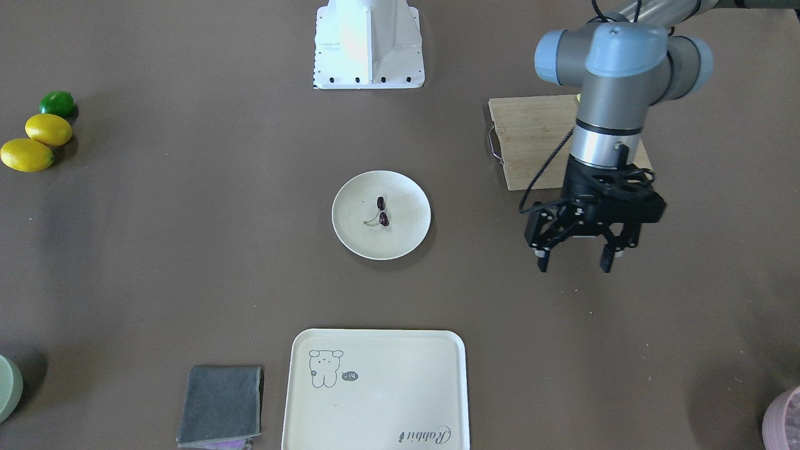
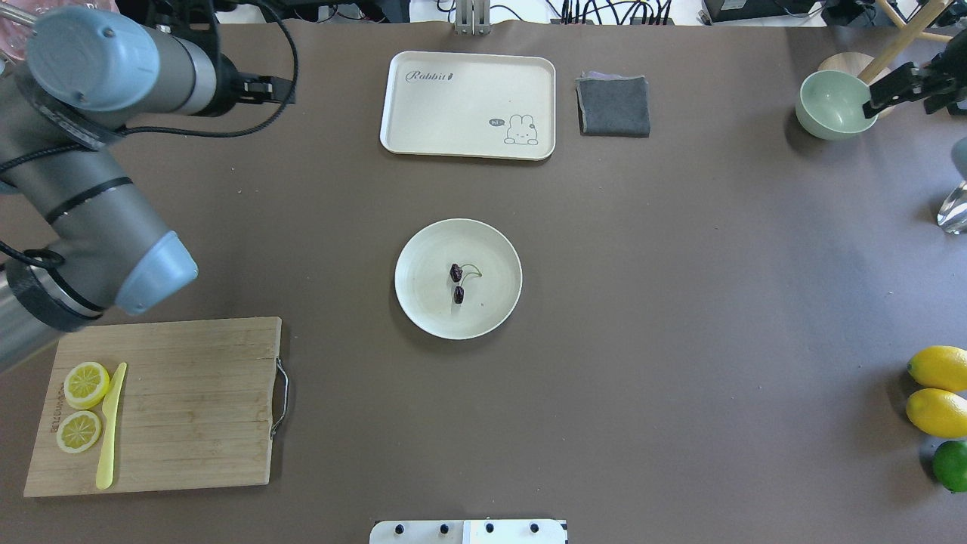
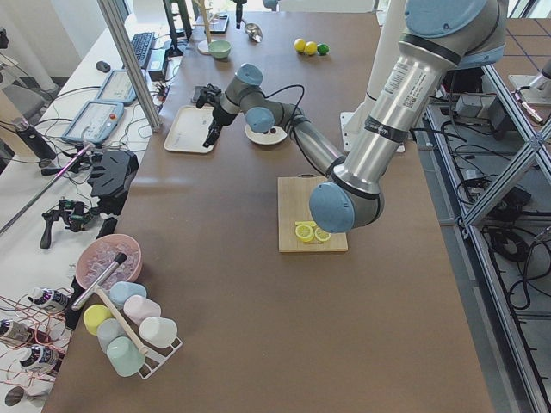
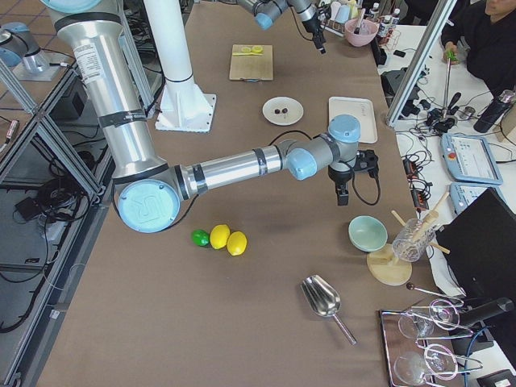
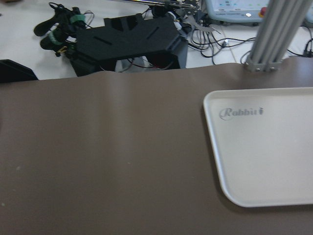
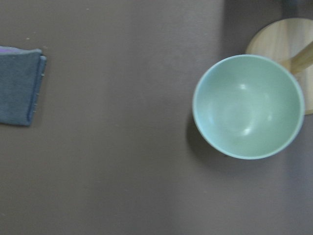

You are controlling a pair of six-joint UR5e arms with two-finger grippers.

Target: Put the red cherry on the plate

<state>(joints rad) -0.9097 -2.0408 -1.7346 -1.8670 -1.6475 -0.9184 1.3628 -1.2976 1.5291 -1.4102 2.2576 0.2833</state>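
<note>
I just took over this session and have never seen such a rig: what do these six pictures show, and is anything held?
Two robot arms with two-finger grippers stand at a table. Picture one faces the robot; four looks down from above; two and three look from the table's ends; five and six sit on the wrists. Two cherries lie on the plate. The left gripper hangs open, empty, apart from them. The right gripper is near a bowl and open. Around: tray, cloth, board, lemons.
</note>
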